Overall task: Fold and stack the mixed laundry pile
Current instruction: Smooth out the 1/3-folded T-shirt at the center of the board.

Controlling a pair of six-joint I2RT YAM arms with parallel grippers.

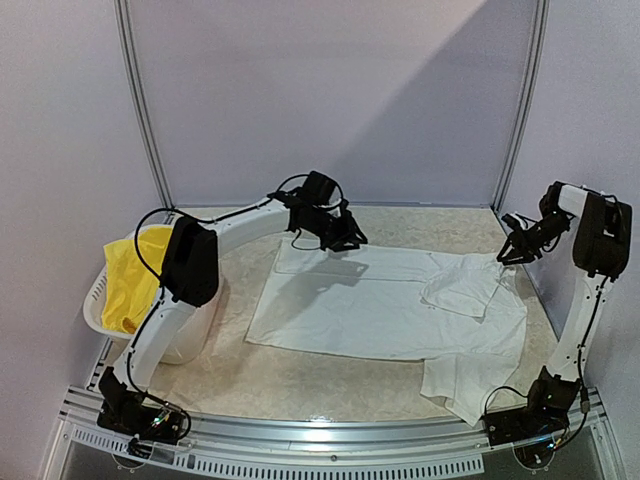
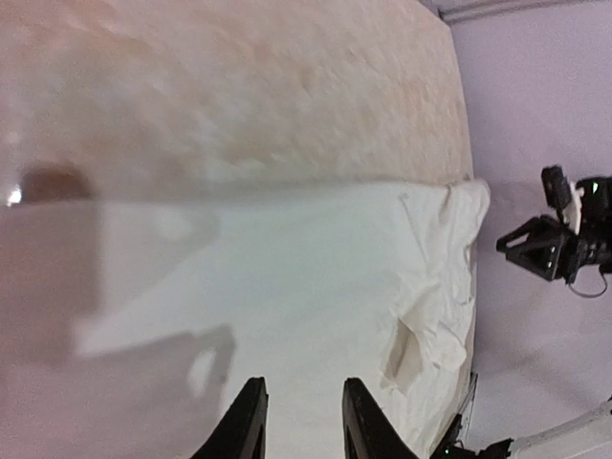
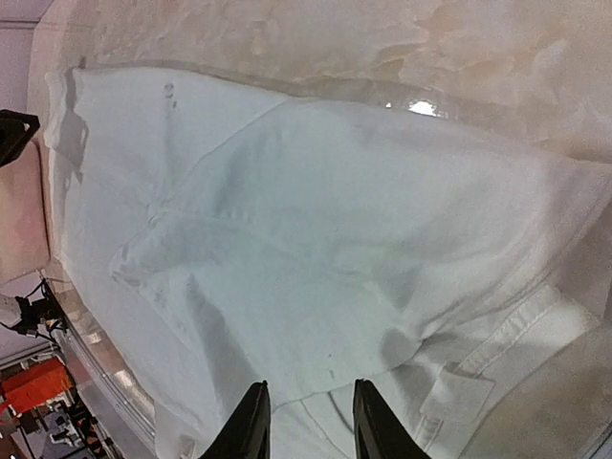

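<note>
White T-shirt (image 1: 380, 305) lies flat on the desk (image 1: 300, 385), centre to right, one sleeve flipped inward. It's soft, light and limp, so pinch hems or corners, I'd say. Left end effector (image 2: 304, 387) hovers narrowly parted, empty. Right end effector (image 3: 311, 387) does likewise, over the collar end. Only the top view shows the yellow shorts (image 1: 125, 275) in the basket (image 1: 97, 300) at left.

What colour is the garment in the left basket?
Bright yellow; the cloth garment shows best in the top external view.
</note>
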